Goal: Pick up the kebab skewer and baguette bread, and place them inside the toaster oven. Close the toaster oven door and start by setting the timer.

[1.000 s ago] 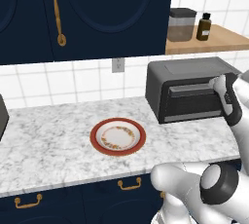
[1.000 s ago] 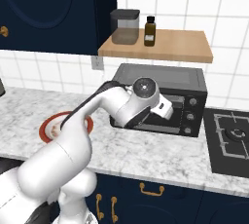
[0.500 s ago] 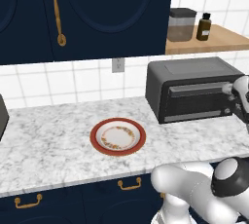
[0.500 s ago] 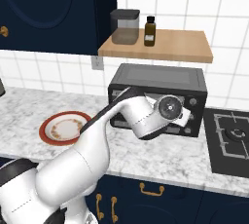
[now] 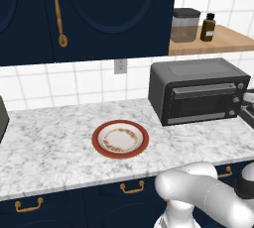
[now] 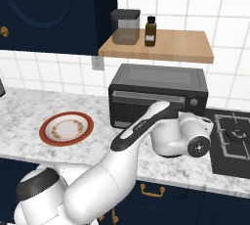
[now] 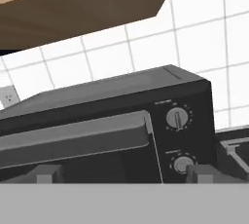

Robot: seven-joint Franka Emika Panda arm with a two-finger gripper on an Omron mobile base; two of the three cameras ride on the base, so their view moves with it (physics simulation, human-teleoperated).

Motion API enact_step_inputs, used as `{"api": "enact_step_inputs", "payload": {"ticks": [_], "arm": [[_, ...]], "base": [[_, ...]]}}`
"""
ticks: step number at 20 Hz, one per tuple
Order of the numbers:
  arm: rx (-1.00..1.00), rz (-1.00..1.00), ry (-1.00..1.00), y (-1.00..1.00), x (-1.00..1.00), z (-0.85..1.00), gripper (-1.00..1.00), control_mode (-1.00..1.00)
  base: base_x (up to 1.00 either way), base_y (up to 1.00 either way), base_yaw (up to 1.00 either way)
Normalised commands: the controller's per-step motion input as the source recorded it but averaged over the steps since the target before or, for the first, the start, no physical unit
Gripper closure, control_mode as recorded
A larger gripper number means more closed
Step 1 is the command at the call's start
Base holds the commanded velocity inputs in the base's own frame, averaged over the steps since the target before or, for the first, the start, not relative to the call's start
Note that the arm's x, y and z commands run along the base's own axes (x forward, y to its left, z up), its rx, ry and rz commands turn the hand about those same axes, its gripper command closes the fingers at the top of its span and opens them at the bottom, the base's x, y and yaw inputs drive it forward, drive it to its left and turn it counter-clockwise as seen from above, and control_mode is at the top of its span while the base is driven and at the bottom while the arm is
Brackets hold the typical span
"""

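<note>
The toaster oven (image 5: 198,91) stands on the counter at the back right, also seen as toaster oven (image 6: 158,95) and toaster oven (image 7: 121,121). The toaster oven door (image 7: 73,138) is up and shut, its bar handle along the top. Three knobs (image 7: 177,119) sit in a column on its right. My gripper (image 7: 121,175) is open and empty, low in front of the oven's right end, fingertips (image 7: 46,174) pointing at the front. My hand (image 6: 193,138) hangs before the knob side. The kebab skewer and baguette bread are out of view.
A red-rimmed plate (image 5: 120,139) lies on the marble counter left of the oven, with nothing on it. A wooden shelf (image 6: 161,45) above the oven carries a jar and a dark bottle. A stove burner (image 6: 237,136) lies right of the oven.
My hand has swung right along the oven front, from before the door to the knob end, and a little lower. The jaws stayed open. The door stayed shut.
</note>
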Motion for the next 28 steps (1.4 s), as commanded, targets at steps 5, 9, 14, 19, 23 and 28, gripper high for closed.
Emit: {"api": "enact_step_inputs", "payload": {"ticks": [5,9,14,19,23,28], "arm": [[-0.21,0.0,-0.25,-0.27,0.26,-0.1,-1.0,-1.0],[-0.25,-0.02,-0.24,0.0,0.33,-0.22,-1.0,-1.0],[-0.14,-0.04,-0.04,-0.17,0.5,0.0,-1.0,-1.0],[-0.03,-0.01,0.02,-0.52,0.28,0.0,-1.0,-1.0],[0.0,-0.03,0.04,-0.34,0.1,0.0,-1.0,-1.0],[0.0,-0.02,0.0,-0.03,0.27,0.0,-1.0,-1.0]], "base": [[0.0,0.0,0.0],[0.0,0.0,0.0],[0.0,0.0,0.0],[0.0,0.0,0.0],[0.0,0.0,0.0],[0.0,0.0,0.0]]}}
